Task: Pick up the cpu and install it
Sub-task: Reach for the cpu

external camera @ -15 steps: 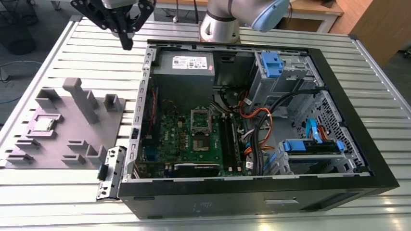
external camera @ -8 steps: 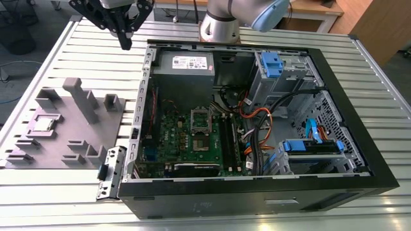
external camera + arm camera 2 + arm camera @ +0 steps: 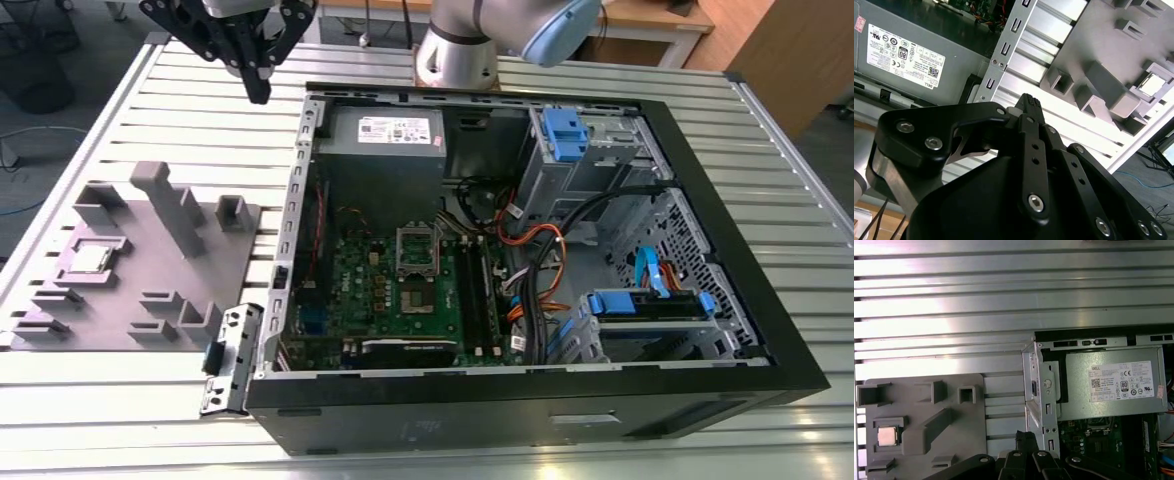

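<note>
The gripper (image 3: 256, 95) hung with its fingers pressed together, holding nothing, above the slatted table (image 3: 200, 110) just beside the open computer case (image 3: 534, 405). The grey moulded tray (image 3: 127, 285) (at the exterior view's left) held the cpu (image 3: 91, 258) in a square recess. The cpu was flat, with a silvery top and a pale rim.

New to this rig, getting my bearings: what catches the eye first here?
An open computer case fills the middle of the slatted table, green board exposed. At the exterior view's left, a grey tray holds the small silvery cpu. The black gripper hangs shut and empty above the table, beside the case's corner.
</note>
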You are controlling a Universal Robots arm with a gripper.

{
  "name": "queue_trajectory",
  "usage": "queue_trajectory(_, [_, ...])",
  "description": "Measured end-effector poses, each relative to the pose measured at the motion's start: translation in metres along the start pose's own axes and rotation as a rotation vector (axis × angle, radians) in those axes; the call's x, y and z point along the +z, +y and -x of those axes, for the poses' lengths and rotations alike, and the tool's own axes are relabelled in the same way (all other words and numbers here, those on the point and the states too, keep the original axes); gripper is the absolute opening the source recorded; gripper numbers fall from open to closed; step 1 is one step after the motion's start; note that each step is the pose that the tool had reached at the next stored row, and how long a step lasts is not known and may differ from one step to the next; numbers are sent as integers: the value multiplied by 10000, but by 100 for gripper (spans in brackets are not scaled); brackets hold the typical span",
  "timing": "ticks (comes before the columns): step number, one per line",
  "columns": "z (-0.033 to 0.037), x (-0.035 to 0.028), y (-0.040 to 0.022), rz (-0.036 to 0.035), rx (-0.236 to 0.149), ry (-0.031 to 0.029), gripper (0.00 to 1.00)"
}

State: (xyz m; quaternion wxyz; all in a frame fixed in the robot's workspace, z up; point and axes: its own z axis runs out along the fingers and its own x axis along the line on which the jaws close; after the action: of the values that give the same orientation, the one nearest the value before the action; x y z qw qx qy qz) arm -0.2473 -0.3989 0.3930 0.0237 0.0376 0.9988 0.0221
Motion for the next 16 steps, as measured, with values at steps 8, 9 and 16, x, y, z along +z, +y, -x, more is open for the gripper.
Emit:
queue_trajectory(8, [-9,0,-1,0,2,1,11])
queue_trajectory(9, [-14,0,-1,1,1,0,11])
queue_trajectory(16, [-103,10,-8,0,-1,1,11])
